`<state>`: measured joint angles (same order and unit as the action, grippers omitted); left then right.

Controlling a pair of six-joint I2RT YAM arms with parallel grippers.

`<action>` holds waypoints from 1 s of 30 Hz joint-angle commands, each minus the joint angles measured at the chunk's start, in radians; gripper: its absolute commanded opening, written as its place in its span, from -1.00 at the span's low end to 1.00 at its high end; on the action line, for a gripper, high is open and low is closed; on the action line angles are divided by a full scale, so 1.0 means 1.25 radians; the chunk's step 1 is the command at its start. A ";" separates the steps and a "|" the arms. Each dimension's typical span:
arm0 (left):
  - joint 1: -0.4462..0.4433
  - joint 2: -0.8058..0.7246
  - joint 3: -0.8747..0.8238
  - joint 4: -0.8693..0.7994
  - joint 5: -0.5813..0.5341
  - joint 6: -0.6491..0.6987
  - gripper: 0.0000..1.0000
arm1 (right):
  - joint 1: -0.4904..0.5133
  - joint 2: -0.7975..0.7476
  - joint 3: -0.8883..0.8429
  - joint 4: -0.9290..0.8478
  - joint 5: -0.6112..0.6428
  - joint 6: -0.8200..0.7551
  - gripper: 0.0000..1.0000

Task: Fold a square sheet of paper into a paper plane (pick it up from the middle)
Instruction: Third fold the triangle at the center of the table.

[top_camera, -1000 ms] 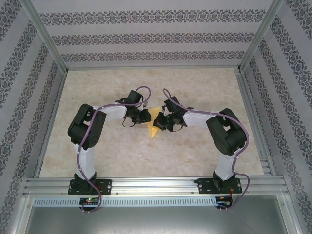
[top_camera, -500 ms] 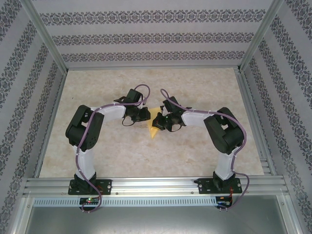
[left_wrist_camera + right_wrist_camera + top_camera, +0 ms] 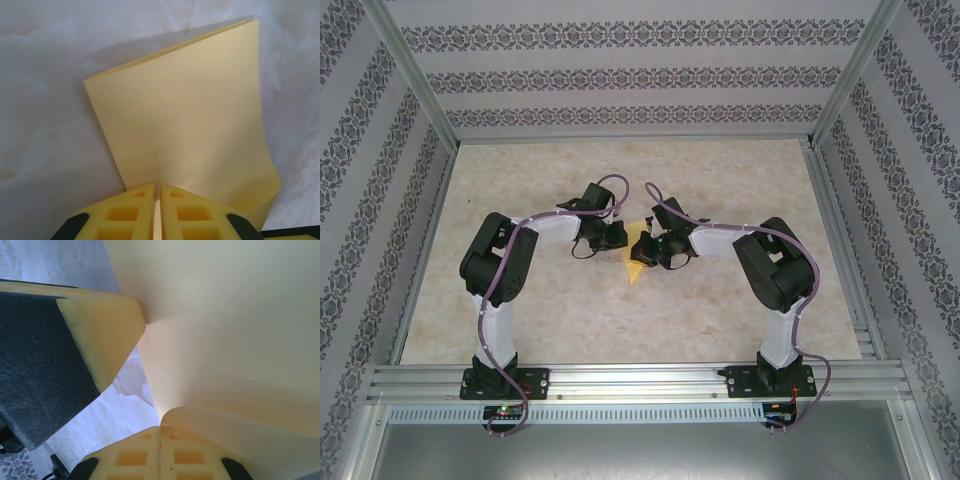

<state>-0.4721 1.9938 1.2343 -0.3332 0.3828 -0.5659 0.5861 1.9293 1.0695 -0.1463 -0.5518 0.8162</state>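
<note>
- We see a table top (image 3: 620, 320), beige with a marbled pattern, as the floor of the enclosure.
- We count three walls, back (image 3: 620, 75), left (image 3: 360, 200) and right (image 3: 920, 200), all papered in grey ornamental bands.
- We see two aluminium posts (image 3: 415, 75) (image 3: 854, 75) at the far corners.
- Along the near edge we find an aluminium rail (image 3: 640, 380), a slotted white strip (image 3: 640, 412) just below it, then a plain grey panel (image 3: 620, 450).

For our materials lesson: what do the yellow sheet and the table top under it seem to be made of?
Yellow sheet: thin matt paper, plain; it curls softly at one corner and two layers show at its far edge. Table top: looks hard and smooth, pale beige with marbled veins; stone or printed laminate, the look leaves that open.
</note>
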 commanded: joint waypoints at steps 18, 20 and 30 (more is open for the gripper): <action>-0.004 0.021 0.014 -0.027 0.014 0.005 -0.76 | 0.012 0.030 0.025 0.001 -0.006 -0.027 -0.92; -0.005 0.022 0.013 -0.026 0.015 0.005 -0.76 | 0.012 0.032 0.026 0.004 -0.006 -0.026 -0.91; -0.005 0.025 0.008 -0.023 0.018 0.003 -0.76 | 0.010 0.035 0.015 0.037 -0.003 -0.003 -0.91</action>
<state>-0.4721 1.9961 1.2358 -0.3355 0.3866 -0.5659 0.5892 1.9572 1.0805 -0.1379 -0.5545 0.8055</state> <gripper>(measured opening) 0.120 0.048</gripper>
